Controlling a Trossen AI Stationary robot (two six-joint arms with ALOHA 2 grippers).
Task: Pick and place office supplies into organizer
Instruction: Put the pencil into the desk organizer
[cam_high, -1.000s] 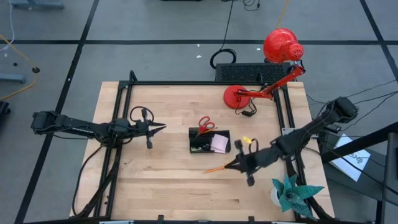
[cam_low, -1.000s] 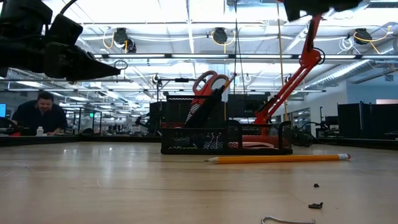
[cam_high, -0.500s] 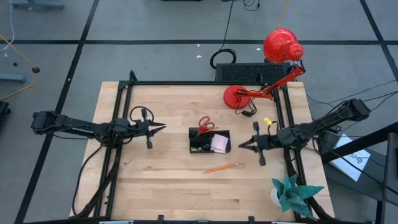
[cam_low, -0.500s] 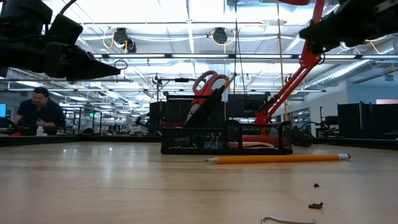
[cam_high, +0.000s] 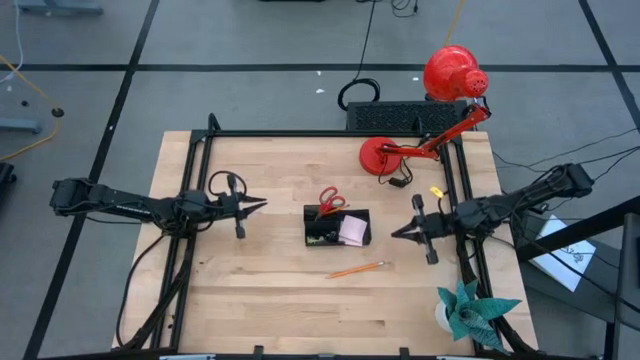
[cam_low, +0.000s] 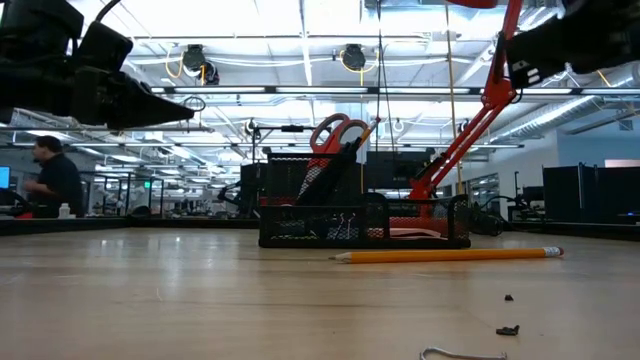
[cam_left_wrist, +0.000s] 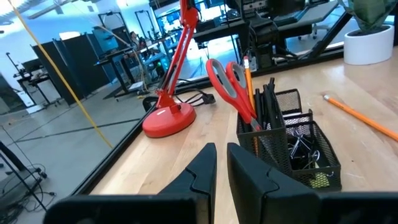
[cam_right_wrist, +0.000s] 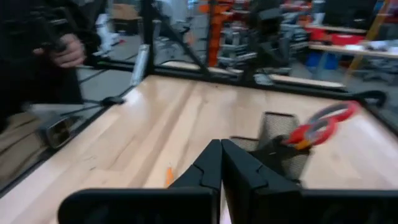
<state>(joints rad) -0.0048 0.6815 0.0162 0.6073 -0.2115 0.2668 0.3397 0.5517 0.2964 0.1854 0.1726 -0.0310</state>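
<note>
Two arms hover level over the table, the right gripper (cam_high: 398, 233) closed and empty beside the organizer (cam_high: 337, 227), the left gripper (cam_high: 262, 204) parked opposite, fingers nearly together. One orange pencil (cam_high: 358, 270) lies loose near the organizer. Since half a second ago the right arm has eased back slightly.

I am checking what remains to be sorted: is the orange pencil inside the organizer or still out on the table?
Out. The orange pencil lies flat on the table, apart from the organizer.
</note>
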